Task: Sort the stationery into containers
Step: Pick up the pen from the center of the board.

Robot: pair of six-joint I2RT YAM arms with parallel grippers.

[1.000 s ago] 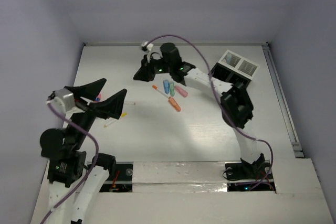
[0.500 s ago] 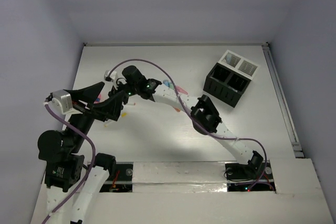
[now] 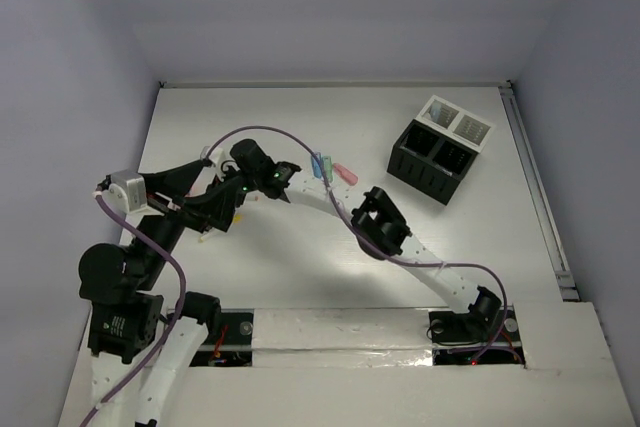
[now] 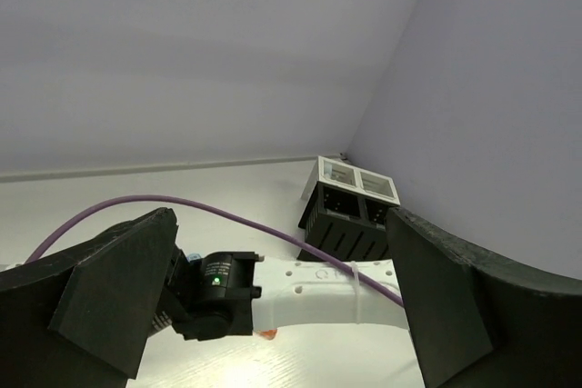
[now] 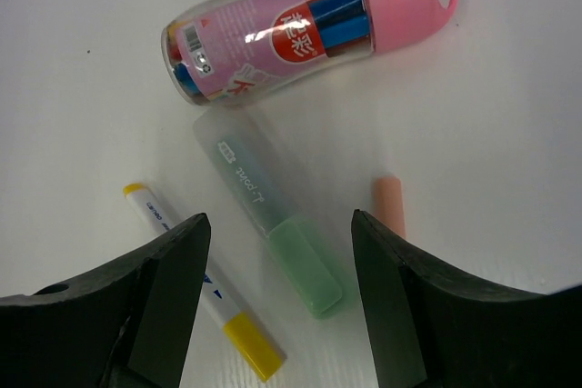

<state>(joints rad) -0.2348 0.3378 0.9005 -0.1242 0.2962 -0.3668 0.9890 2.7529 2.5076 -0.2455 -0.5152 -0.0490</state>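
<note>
Lying flat on the white table [image 5: 509, 134], a translucent green-capped tube [image 5: 268, 224] sits right between the fingers of the right gripper [image 5: 277, 233]. The jaws stand apart on either side of it, and neither pad touches it. Just beyond the tube's clear end lies a see-through pen bottle [image 5: 300, 29] with a pink cap, full of coloured pens. A white yellow-capped marker [image 5: 205, 288] lies beside the tube, partly under one finger, and a short peach stub [image 5: 389, 204] lies near the other finger. From above, this cluster is on the left of the table, well apart from the black box [image 3: 430, 162] and its joined white tray [image 3: 455, 122] at the far right. The left gripper [image 4: 277, 261] hangs close by, spread wide and holding nothing.
</note>
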